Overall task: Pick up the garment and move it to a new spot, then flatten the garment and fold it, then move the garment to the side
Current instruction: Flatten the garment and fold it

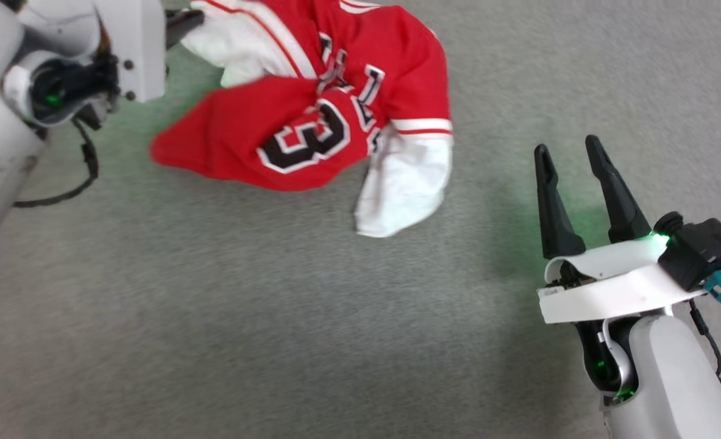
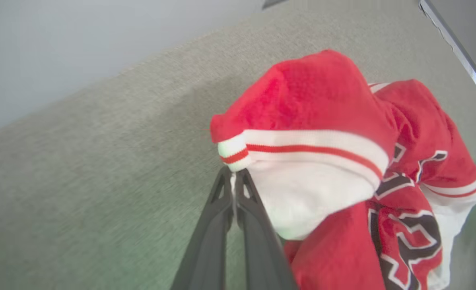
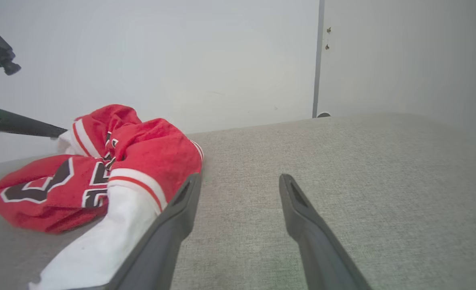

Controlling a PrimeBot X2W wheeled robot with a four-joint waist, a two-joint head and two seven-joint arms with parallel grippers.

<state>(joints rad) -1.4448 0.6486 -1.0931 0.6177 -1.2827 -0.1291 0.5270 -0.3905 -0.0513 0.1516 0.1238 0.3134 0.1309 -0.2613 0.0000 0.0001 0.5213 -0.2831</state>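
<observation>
The garment (image 1: 311,116), a red jersey with white sleeves, striped trim and a black number 3, lies bunched at the top middle of the grey surface. My left gripper (image 2: 233,175) is shut on the white edge of one sleeve (image 2: 310,197), with the red body of the garment (image 2: 334,104) piled beyond it. In the head view the left wrist (image 1: 92,55) sits at the top left, its dark fingers (image 1: 183,27) meeting the cloth. My right gripper (image 1: 570,152) stands open to the right of the garment, apart from it. The garment (image 3: 101,169) shows left of the open right gripper (image 3: 240,181).
The grey fabric surface (image 1: 311,329) spreads wide in front and to the right. A pale wall (image 3: 181,60) rises behind it, with a vertical seam (image 3: 317,56). A black cable (image 1: 74,189) loops under the left arm.
</observation>
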